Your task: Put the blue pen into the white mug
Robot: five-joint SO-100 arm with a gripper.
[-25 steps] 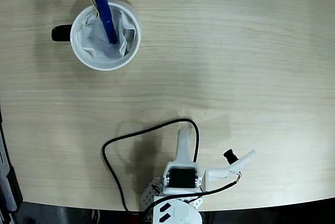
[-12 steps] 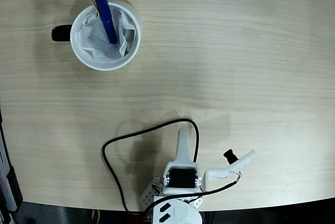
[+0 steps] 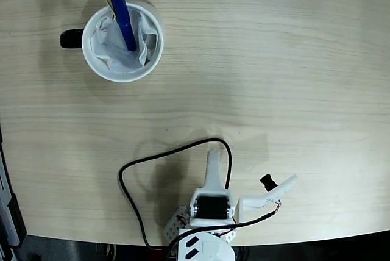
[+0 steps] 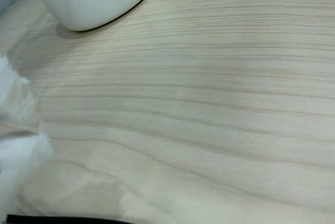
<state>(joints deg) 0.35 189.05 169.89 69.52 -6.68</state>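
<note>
Fixed view, blue pen (image 3: pixel 124 20) in white mug (image 3: pixel 116 73), black cable (image 3: pixel 131 197) beside arm, claw state unclear

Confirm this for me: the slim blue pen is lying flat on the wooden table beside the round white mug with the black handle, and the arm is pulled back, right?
Not quite. In the fixed view the slim blue pen stands tilted inside the round white mug, leaning on its rim, not lying on the wooden table. The arm is indeed pulled back.

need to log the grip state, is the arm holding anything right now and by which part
Nothing is held. The slim deep-blue pen stands tilted inside the round white mug, far from the white arm folded at the table's near edge.
</note>
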